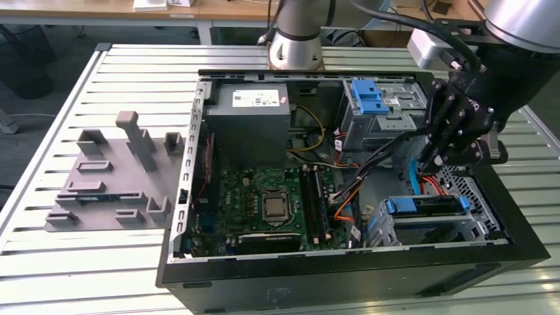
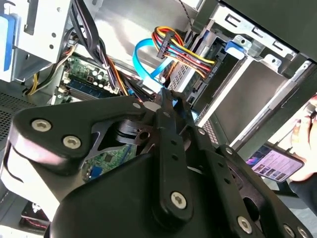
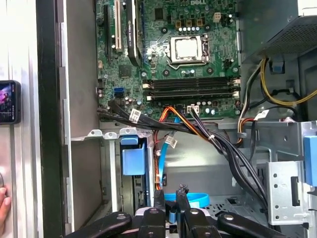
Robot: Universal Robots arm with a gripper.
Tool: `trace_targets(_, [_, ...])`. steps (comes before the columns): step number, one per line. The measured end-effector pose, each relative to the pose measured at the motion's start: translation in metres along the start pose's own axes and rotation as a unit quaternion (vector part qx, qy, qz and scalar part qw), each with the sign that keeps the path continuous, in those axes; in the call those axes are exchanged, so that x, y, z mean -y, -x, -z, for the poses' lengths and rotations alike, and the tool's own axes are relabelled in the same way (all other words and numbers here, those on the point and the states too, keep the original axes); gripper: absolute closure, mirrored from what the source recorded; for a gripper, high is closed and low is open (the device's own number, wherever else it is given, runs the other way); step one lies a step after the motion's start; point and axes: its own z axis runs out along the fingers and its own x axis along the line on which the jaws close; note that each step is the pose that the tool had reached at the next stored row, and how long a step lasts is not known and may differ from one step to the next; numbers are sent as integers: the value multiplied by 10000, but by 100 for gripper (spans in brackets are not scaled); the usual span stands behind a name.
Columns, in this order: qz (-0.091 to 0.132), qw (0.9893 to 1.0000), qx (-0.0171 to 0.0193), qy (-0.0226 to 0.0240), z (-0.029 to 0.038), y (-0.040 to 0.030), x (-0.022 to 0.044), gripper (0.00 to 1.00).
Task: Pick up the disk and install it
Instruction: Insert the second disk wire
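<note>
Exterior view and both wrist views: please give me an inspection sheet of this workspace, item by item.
Surface: slatted metal table carrying an open computer case.
Job's things: the disk, its blue caddy front showing, sits in the case's lower bay, not held.
Clutter: grey moulded fixture beside the case, on the exterior view's left.
Grippers: end effector is inside the case, above that bay.
Cables: blue flat cable close to the end effector; coloured power bundle.
Surroundings: a hand with a phone outside the case.

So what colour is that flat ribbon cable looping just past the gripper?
Light blue. The flat cable shows best in the second wrist view, curving beside the bundle of multicoloured wires.
</note>
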Motion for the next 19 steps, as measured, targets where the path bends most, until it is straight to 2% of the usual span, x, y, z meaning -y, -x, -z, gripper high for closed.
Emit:
trace_targets(2, [0,10000,-8,0,-5,0,0,79])
trace_targets(6, [-1,10000,-49,-3,-6,0,1,79])
trace_targets(8, [-2,10000,-82,-5,-6,0,1,78])
trace_targets(9, [-3,10000,-98,-6,-7,0,1,72])
trace_targets(10, [-3,9999,-111,-7,-10,0,1,72])
trace_targets(11, [-4,9999,-125,-8,-13,0,1,66])
trace_targets(13, [-5,9999,-164,-11,-19,1,1,66])
trace_targets(17, [-9,9996,-266,-17,-40,2,4,66])
trace_targets(18, [-9,9996,-280,-18,-45,2,6,67])
trace_targets(19, [-8,9996,-282,-17,-53,3,9,74])
